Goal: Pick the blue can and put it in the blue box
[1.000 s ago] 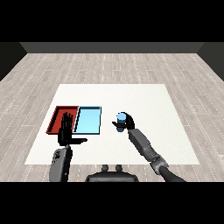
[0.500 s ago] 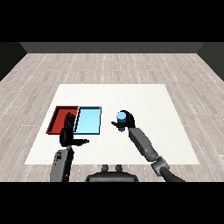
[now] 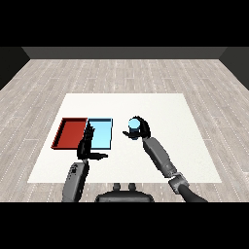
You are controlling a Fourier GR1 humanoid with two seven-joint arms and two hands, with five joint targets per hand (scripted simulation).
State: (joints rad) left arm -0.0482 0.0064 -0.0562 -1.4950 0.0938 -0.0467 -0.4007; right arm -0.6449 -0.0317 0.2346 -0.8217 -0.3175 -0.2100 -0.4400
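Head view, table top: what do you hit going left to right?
red tray → left robot hand, overlapping the trays' near edge → light blue tray → blue can → right robot hand, curled round the can.

My white table (image 3: 185, 146) stands on a grey plank floor (image 3: 121, 78); a red tray (image 3: 69, 133) and a light blue tray (image 3: 101, 133) lie touching, side by side, on its left half.

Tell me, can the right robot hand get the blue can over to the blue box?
Probably yes. The right robot hand is curled round the blue can, just right of the blue box. Nothing lies between them. The left robot hand hovers at the box's near left edge, out of the way.
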